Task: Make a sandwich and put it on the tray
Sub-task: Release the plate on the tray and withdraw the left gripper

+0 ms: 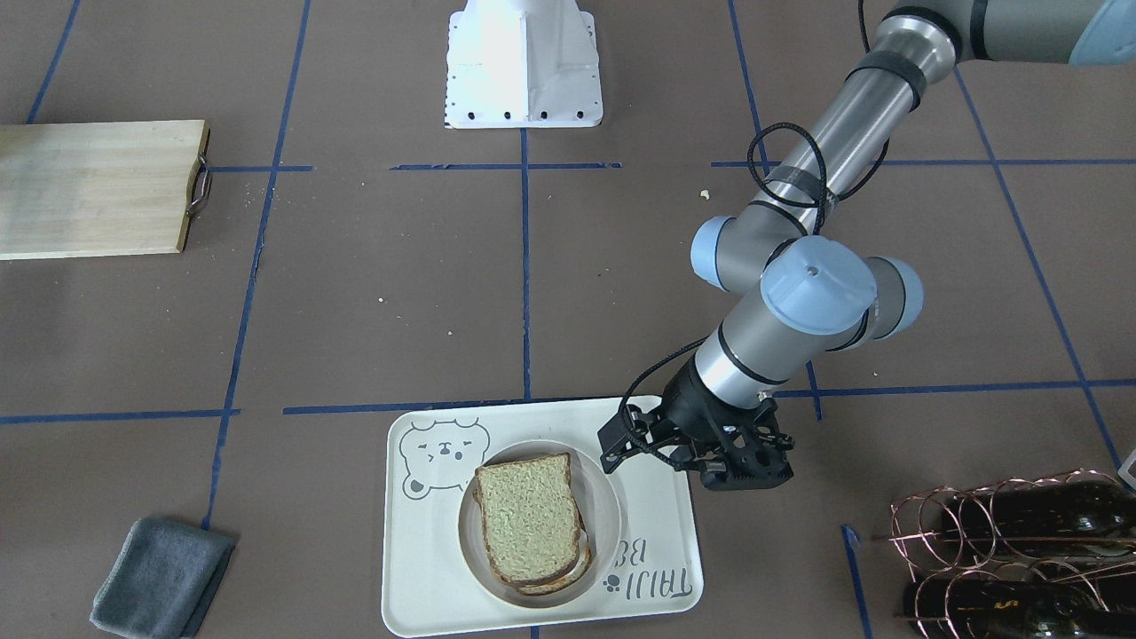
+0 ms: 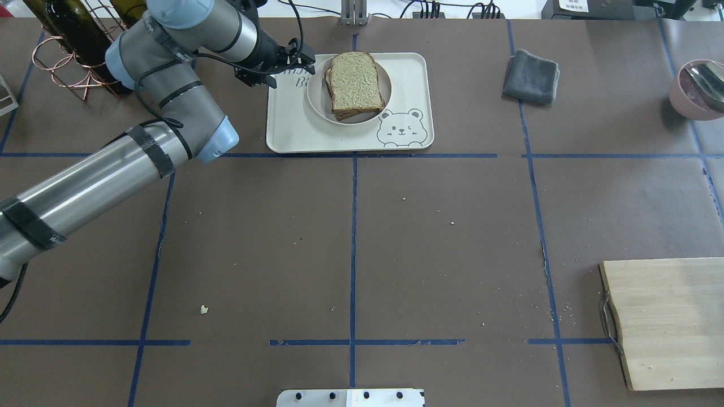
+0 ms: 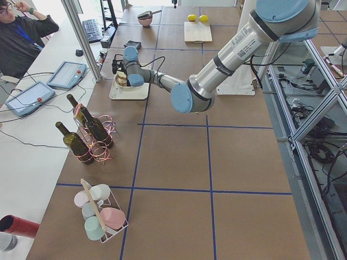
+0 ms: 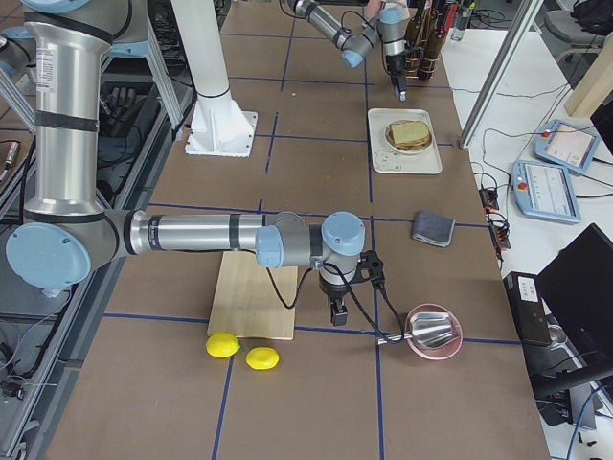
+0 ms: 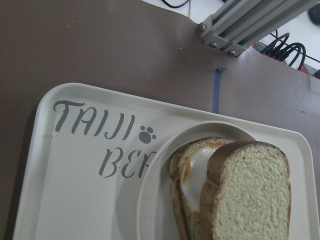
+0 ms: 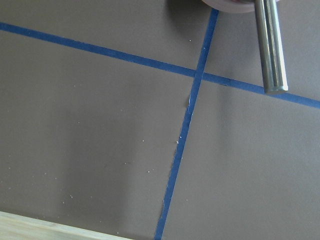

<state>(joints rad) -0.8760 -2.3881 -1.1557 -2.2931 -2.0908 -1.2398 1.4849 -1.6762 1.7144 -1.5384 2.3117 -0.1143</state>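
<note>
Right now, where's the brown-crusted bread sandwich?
Overhead view: the sandwich sits on the small round white plate on the large white bear-print tray, far from the robot, just right of the left gripper.

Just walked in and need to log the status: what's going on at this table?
The sandwich, egg between two bread slices, lies assembled on a small round plate on the bear tray. The left gripper hangs beside it over the tray's lettering, apparently open and empty. The right gripper is far off, between the cutting board and a pink bowl; it is open and empty.
</note>
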